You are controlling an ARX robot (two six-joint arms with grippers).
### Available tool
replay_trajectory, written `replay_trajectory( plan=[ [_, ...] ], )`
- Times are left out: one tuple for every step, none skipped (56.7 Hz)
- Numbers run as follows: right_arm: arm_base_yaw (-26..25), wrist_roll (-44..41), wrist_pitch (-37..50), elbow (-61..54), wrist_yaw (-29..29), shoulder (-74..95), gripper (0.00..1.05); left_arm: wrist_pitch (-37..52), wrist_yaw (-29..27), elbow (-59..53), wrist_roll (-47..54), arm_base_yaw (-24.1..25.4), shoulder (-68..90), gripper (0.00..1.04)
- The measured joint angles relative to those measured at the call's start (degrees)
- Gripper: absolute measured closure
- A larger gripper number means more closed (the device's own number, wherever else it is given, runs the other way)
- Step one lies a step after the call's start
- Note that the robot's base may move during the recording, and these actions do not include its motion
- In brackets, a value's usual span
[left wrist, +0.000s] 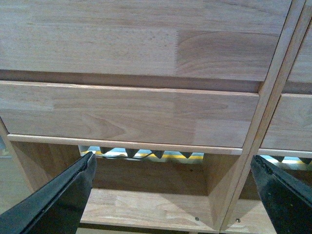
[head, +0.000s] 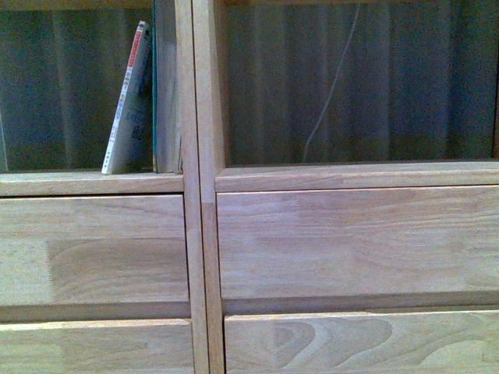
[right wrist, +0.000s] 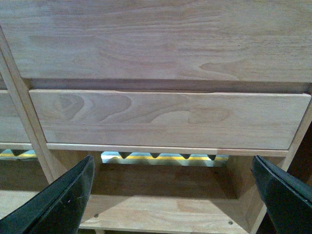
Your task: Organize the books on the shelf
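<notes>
A dark pleated curtain (head: 374,78) shows through the backless pale wood shelf (head: 199,195). In its left upper compartment, the thin paperback (head: 129,101) leans against the upright teal book (head: 158,86), which stands against the middle post. Writing runs down the paperback's red-and-white spine, too small to read. Plain drawer fronts (head: 351,241) sit below. The left gripper (left wrist: 173,195) and right gripper (right wrist: 173,195) both have jaws spread wide, holding nothing, before the lower open compartments.

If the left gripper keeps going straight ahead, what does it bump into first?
Probably nothing at first: the open left gripper points into the light wooden shelf's empty lower compartment. Depth is unclear.
</notes>
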Motion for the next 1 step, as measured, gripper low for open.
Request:
replay_trajectory(
  plan=[
    [0.0, 0.0, 0.0, 0.0, 0.0, 0.0, 0.07, 0.0, 0.0, 0.0, 0.0, 0.0, 0.0, 0.07]
  ],
)
